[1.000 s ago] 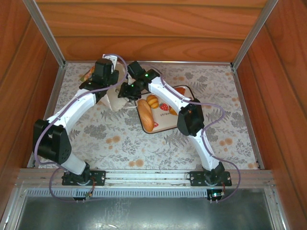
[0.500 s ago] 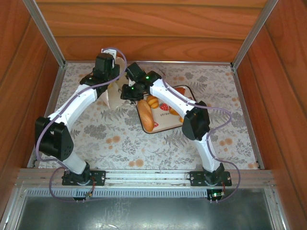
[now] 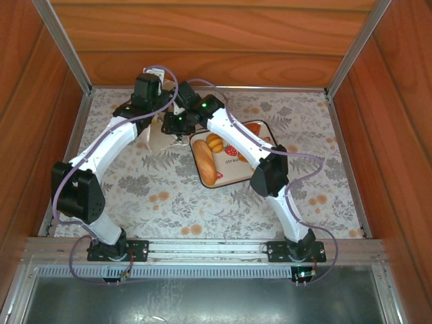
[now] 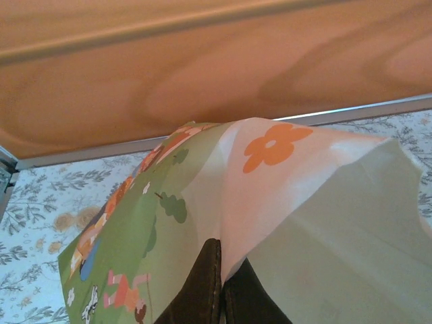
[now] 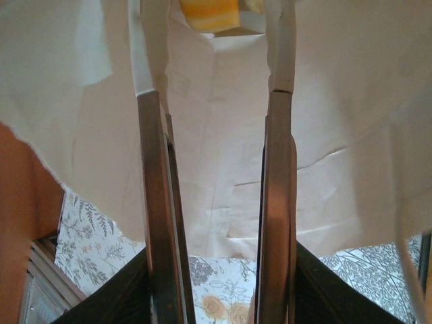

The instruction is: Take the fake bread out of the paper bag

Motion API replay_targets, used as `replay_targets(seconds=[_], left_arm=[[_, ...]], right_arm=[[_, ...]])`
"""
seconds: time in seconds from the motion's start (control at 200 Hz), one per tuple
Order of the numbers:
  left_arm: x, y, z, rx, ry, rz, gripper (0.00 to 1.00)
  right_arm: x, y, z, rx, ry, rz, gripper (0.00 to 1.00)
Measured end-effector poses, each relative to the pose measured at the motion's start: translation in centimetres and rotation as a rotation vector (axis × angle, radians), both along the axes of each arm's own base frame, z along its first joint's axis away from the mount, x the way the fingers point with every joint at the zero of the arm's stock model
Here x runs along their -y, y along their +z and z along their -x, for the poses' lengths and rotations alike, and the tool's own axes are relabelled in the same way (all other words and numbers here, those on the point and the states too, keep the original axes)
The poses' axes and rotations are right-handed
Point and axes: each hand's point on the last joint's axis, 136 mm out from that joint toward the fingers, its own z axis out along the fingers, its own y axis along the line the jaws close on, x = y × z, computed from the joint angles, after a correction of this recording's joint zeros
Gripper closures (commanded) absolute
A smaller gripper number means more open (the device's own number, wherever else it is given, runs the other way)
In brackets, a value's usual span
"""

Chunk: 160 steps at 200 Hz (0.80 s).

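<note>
**Bread Deep in the Bag**

1 yellow-orange fake bread (image 5: 212, 15) sits deep in the paper bag (image 3: 156, 140), between the fingertips of the right gripper (image 5: 216, 27). Those 2 fingers stand a little apart. I cannot tell if they pinch it. The bag stands at 11 o'clock on the table (image 3: 169, 196). The left gripper (image 4: 220, 270) is pinched tight on the bag's edge. At 3 o'clock from the bag, a tray (image 3: 233, 172) holds a long loaf (image 3: 205, 163) and a round bun (image 3: 214, 142).
</note>
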Motion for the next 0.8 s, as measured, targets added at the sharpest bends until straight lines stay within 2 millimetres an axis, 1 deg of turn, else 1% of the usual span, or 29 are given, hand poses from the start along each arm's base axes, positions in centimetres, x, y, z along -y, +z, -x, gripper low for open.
replay_targets(seconds=[0.15,0.24,0.41,0.63,0.8], left_arm=[[0.1,0.0,0.0,-0.001,-0.008,0.004,1.0],[0.2,0.0,0.0,-0.002,-0.013,0.005,1.0],[0.5,0.3,0.2,0.0,-0.037,0.011,1.0],[0.2,0.9,0.9,0.011,-0.053,0.013,1.0],[0.0,1.5,1.4,0.019,-0.068,0.01,1.0]], right_arm=[[-0.3,-2.1,0.4,-0.051,0.018,0.016,0.53],[-0.4,-2.8,0.6,-0.07,0.025,0.022,0.53],[-0.6,-2.9,1.0,-0.084,0.039,0.01,0.53],[-1.3,-2.6,1.2,-0.096,0.065,-0.028,0.53],[-1.7,-3.9,1.0,-0.111,0.07,-0.026,0.53]])
